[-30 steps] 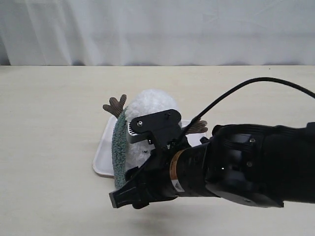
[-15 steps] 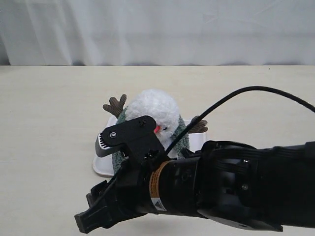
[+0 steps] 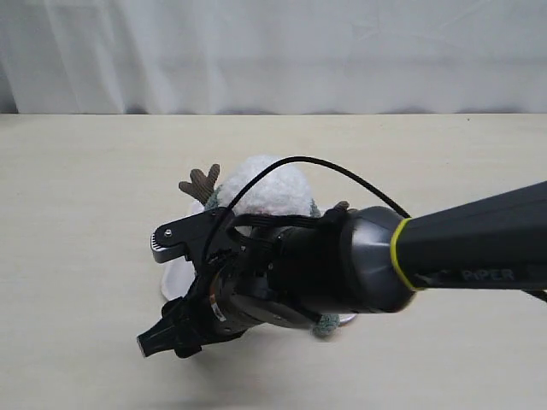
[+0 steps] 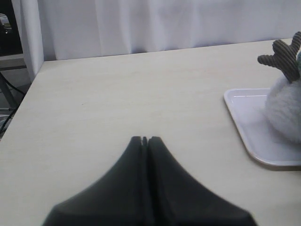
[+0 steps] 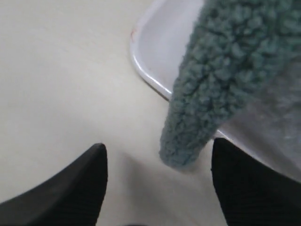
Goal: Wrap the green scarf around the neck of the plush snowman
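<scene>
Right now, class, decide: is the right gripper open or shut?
Open. In the right wrist view the right gripper shows its fingers wide apart; the green scarf end hangs loose between them.

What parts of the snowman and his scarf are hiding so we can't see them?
- Right wrist view: only the green scarf's end shows, close and blurry. The rest runs off the picture's edge.
- Exterior view: the right arm covers the plush snowman's face and neck, so how the scarf sits there cannot be told.
- Left wrist view: the picture's edge cuts off the snowman. Only one twig arm and some fluff show.
</scene>
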You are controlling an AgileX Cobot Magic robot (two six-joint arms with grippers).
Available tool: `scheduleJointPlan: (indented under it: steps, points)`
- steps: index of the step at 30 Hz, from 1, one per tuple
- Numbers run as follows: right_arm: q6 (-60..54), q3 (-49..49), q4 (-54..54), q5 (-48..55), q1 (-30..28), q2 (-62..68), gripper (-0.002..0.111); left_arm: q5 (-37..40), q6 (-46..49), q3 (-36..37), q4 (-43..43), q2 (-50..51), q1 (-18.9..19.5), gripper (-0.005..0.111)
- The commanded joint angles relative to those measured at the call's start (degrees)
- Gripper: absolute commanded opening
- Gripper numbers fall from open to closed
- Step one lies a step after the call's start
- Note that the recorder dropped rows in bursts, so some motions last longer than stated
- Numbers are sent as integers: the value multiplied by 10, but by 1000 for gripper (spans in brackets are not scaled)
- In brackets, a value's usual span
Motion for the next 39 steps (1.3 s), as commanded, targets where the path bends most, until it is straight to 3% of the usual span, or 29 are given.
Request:
scheduleJointPlan:
  steps: [1, 4, 16, 28, 39]
  points:
    - [0, -24, -20, 10, -13, 12, 61, -5, -1, 2, -1, -1, 1, 0]
    - [0, -26, -20, 2, -21, 13, 58, -5, -1, 2, -1, -1, 1, 0]
    - [-29, -26, -31, 93, -37, 31, 4, -5, -1, 2, -1, -1, 1, 0]
    - [-82, -24, -35, 269, -37, -49, 4, -5, -1, 2, -1, -1, 1, 0]
    - [-61, 29, -69, 218, -37, -49, 4, -5, -1, 2, -1, -1, 1, 0]
